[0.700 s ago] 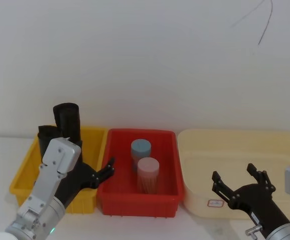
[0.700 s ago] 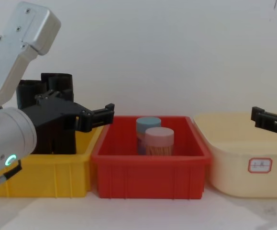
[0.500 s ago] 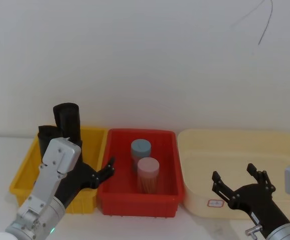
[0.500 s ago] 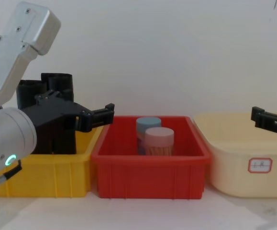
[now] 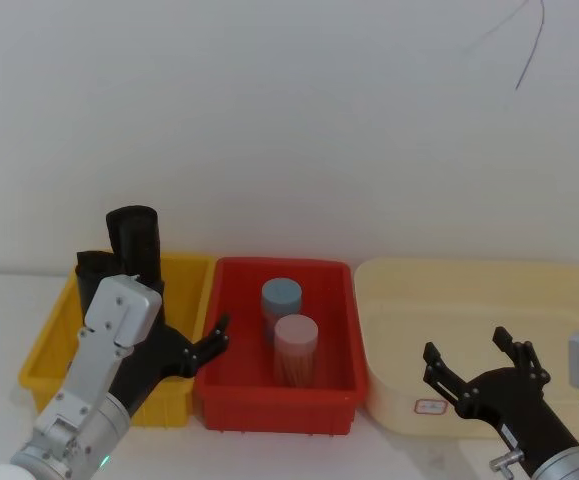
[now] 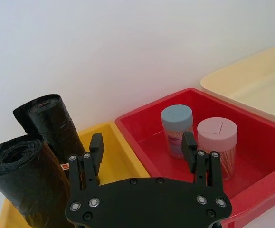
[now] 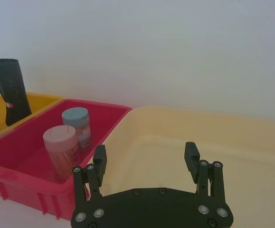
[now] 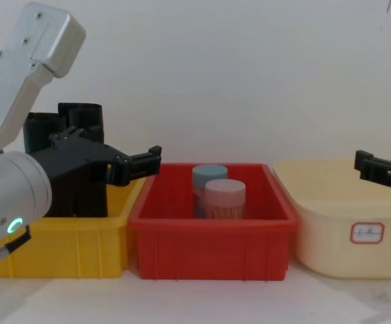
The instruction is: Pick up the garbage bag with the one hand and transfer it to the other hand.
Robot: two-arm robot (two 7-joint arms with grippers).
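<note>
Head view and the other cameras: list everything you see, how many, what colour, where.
Yellow plastic bin: one, on the left.
Red plastic bin: one, in the middle.
Cream plastic tub: one, on the right, white label on its front.
Rolled black plastic garbage bag: one, matte, no sticker seen, standing in the yellow bin.
Black roll with a red-and-white sticker: one, beside it in that bin.
Clear jar with blue lid: one, back of the red bin.
Clear jar with pink lid: one, in front of the blue one.
Left hand: one, black, open, on a silver-grey arm, over the yellow bin's right edge.
Right hand: one, black, open, at the cream tub's front.
</note>
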